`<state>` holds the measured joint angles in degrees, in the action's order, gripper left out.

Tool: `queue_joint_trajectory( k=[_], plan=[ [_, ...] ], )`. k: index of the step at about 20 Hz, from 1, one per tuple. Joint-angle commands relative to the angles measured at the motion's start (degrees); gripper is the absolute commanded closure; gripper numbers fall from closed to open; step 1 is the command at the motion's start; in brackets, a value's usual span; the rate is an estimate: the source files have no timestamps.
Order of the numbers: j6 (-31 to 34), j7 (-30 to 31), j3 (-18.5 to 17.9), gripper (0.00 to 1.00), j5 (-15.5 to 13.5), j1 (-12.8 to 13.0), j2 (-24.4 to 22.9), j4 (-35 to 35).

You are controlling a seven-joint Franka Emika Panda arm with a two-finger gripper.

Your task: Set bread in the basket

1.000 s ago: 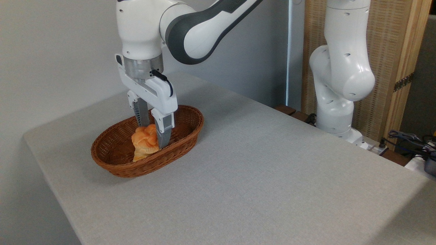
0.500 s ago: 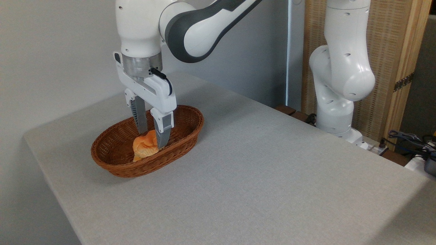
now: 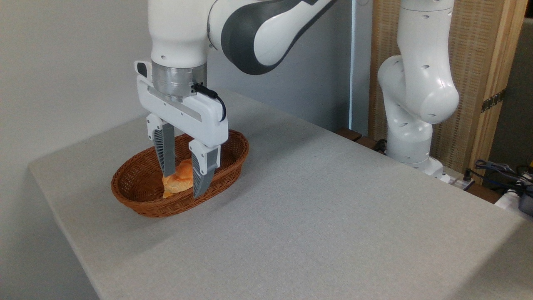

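One knotted golden bread [image 3: 180, 181] inside oval woven wicker basket [image 3: 137, 200].

Bright, even, diffuse indoor light; no glare on the grey table [image 3: 316, 216]. Soft shadow falls left and forward of the wicker basket [image 3: 141, 204], a fainter one darkens the table's near right corner. Focus sharp throughout, slight grain, no visible edge distortion or motion blur.

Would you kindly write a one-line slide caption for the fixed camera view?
Open gripper above the bread, which lies released inside the wicker basket on the grey table.
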<state>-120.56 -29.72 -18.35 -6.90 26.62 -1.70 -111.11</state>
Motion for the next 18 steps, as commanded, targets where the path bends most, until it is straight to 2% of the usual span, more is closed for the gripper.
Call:
queue_joint_trajectory(
  k=[1, 8, 14, 18],
  plan=[
    [0.0, -5.7, -1.9, 0.00, 0.0, 0.4, 0.1, 0.0],
    [2.9, -13.2, -6.4, 0.00, 0.0, 0.4, 0.1, 0.0],
    [4.5, -13.7, -7.2, 0.00, 0.0, 0.4, -0.1, 0.1],
    [5.3, -13.7, -7.8, 0.00, 3.9, 0.5, -0.4, 0.1]
  ],
)
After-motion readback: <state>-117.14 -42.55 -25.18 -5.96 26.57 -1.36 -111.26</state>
